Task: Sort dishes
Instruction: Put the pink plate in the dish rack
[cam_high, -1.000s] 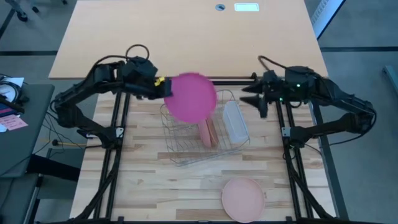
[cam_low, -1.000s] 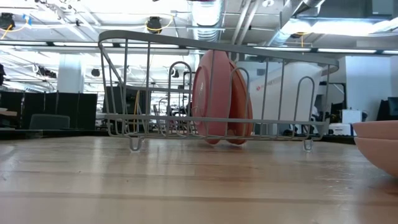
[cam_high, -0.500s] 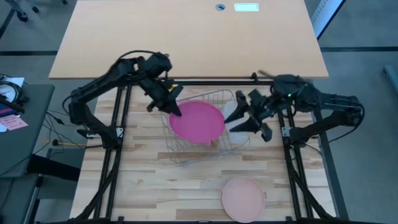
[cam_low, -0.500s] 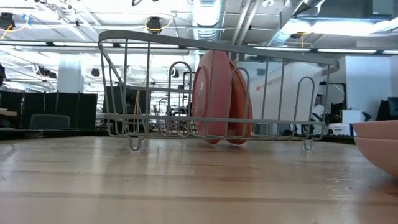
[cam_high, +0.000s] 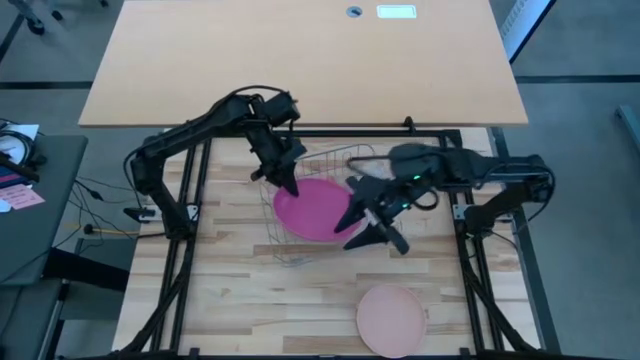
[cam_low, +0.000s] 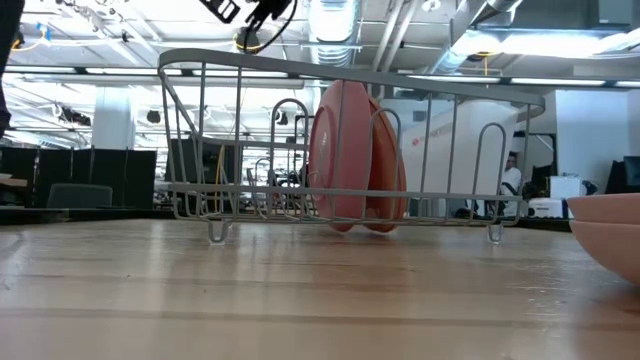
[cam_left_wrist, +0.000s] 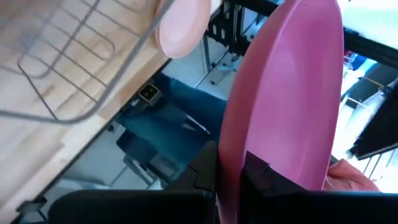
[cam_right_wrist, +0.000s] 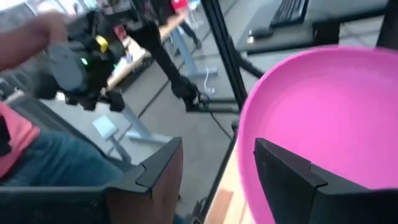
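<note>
1. The magenta plate (cam_high: 312, 210) is held above the wire rack (cam_high: 300, 245) by the left hand (cam_high: 287, 183), which is clamped tight on the plate's rim at the far-left edge. In the left wrist view the plate (cam_left_wrist: 283, 99) is seen edge-on between the dark fingers (cam_left_wrist: 205, 174). A rim grip of this kind is judged to leave the opposite edge free for a second hand.
2. The right hand (cam_high: 362, 220) is set at the plate's opposite edge with its jaws part open. In the right wrist view the rim (cam_right_wrist: 323, 124) lies between the two fingers (cam_right_wrist: 283, 171), not yet pinched. A handover is judged to be in preparation.
3. The left arm is reached from the far left, over the rack's back edge, wrist turned downward. The right arm is stretched across from the right.
4. Two salmon plates (cam_low: 350, 155) stand upright in the rack. A pale pink plate (cam_high: 391, 316) lies flat on the desk (cam_high: 230, 300) at the near side, well apart from the rack.
</note>
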